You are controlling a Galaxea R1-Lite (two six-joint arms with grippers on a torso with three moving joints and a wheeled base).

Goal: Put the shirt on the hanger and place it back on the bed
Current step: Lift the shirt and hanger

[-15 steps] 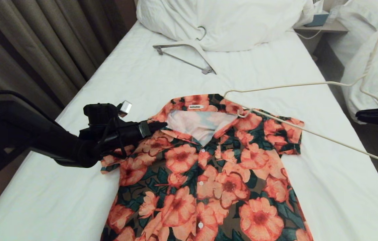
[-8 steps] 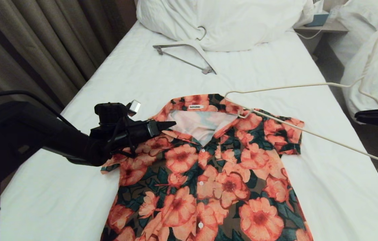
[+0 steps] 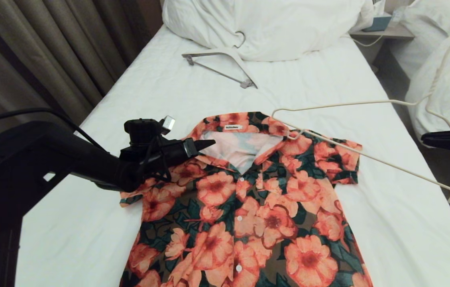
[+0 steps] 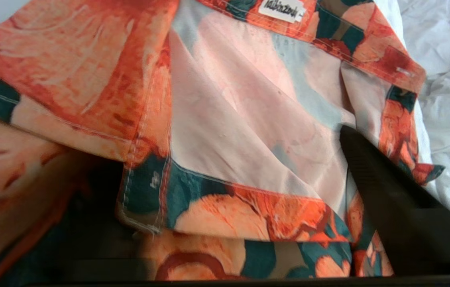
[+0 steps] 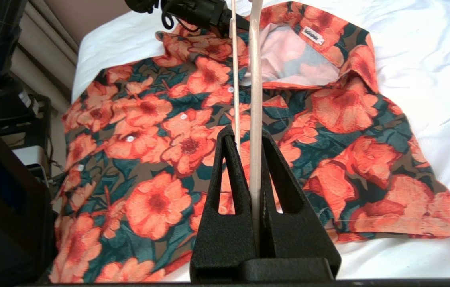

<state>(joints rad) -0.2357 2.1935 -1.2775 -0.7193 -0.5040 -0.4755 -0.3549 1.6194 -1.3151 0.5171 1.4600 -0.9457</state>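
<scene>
Floral cloth of the shirt (image 3: 248, 191) was spread flat on the bed (image 3: 161, 91). The hanger (image 5: 254, 99) was clamped in the shut right pincer (image 5: 256, 179), held above the shirt's shoulder. The left pincer (image 3: 205, 144) was seen parted and empty at the collar. Only one layer might be pinched, so the hanger's tip could snag or drag the cloth.

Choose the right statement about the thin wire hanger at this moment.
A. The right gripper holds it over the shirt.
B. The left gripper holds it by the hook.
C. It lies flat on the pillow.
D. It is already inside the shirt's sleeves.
A: the right gripper is shut on the hanger, which is held in the air over the shirt, one end near the collar, not yet inside it.
</scene>
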